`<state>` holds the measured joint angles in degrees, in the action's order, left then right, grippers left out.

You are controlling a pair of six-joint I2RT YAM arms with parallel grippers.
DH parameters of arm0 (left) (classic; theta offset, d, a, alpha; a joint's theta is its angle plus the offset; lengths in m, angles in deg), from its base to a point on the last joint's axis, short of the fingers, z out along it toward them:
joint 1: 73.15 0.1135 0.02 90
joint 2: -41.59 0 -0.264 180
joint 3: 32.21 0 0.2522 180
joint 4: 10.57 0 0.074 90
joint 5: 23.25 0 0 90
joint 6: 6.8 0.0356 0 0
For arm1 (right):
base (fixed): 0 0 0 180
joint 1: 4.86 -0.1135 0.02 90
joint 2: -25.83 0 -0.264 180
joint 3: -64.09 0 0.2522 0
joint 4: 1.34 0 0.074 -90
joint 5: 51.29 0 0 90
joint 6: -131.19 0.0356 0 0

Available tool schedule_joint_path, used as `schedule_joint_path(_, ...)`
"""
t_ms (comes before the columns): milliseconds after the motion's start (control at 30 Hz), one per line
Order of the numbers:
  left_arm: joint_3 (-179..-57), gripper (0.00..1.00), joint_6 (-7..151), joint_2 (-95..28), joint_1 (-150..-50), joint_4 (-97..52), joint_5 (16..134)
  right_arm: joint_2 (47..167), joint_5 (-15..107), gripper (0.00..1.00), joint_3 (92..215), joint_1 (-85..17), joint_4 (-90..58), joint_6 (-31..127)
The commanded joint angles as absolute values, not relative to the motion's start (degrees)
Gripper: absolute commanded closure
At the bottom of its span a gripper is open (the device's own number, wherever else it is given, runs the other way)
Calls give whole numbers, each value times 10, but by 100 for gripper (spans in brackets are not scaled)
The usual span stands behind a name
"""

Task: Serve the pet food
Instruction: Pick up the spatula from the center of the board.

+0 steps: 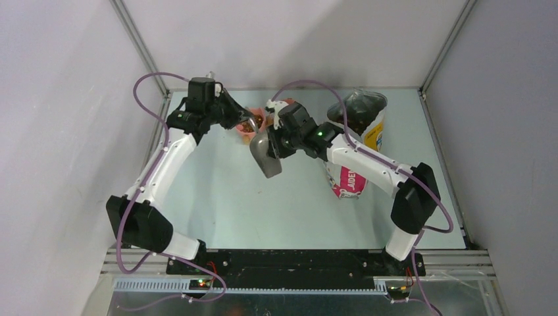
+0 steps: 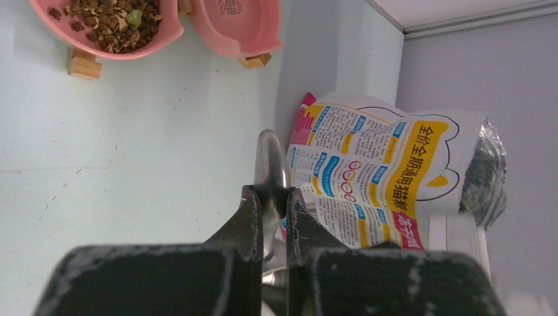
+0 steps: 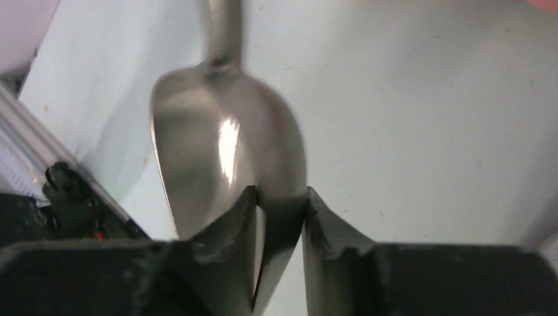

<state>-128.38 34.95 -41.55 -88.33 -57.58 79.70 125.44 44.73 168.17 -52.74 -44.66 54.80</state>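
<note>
The pet food [image 2: 112,23] lies as brown kibble in a pink bowl [image 2: 168,29] at the table's back. More kibble shows dark inside the open bag [image 1: 358,112]. A grey metal scoop [image 1: 266,158] hangs over the table between both arms, its bowl [image 3: 224,151] looking empty. My left gripper [image 2: 271,194] is shut on the scoop's handle [image 2: 271,164]. My right gripper [image 3: 279,197] has its jaws pressed on the side wall of the scoop's bowl. In the top view the left gripper [image 1: 241,121] and right gripper [image 1: 276,150] meet just in front of the bowls.
A second pink bowl [image 2: 240,26] sits beside the filled one, both on small wooden feet. The printed cat-food bag [image 2: 381,171] stands at the right, close behind my right arm. Enclosure walls and frame posts [image 1: 138,39] ring the table.
</note>
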Motion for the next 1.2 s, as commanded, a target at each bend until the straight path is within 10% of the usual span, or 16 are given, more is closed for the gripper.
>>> schedule_joint_path(0, -1284, 99, 342, -377, -881, -530, 846, 1254, 462, 89, 1707, -515, -404, 564)
schedule_joint_path(67, -1279, 83, 358, -374, -880, -517, 861, 1242, 477, 100, 1695, -506, -385, 567)
schedule_joint_path(167, -1276, 34, 404, -366, -878, -508, 891, 1222, 540, 100, 1682, -476, -368, 565)
schedule_joint_path(300, -1291, 16, 490, -357, -869, -523, 928, 1204, 700, 100, 1682, -422, -374, 544)
schedule_joint_path(633, -1302, 18, 563, -377, -860, -513, 1175, 1201, 900, 100, 1739, -388, -538, 406)
schedule_joint_path(1167, -1245, 48, 554, -340, -859, -477, 1282, 1217, 846, 100, 1799, -389, -643, 344)
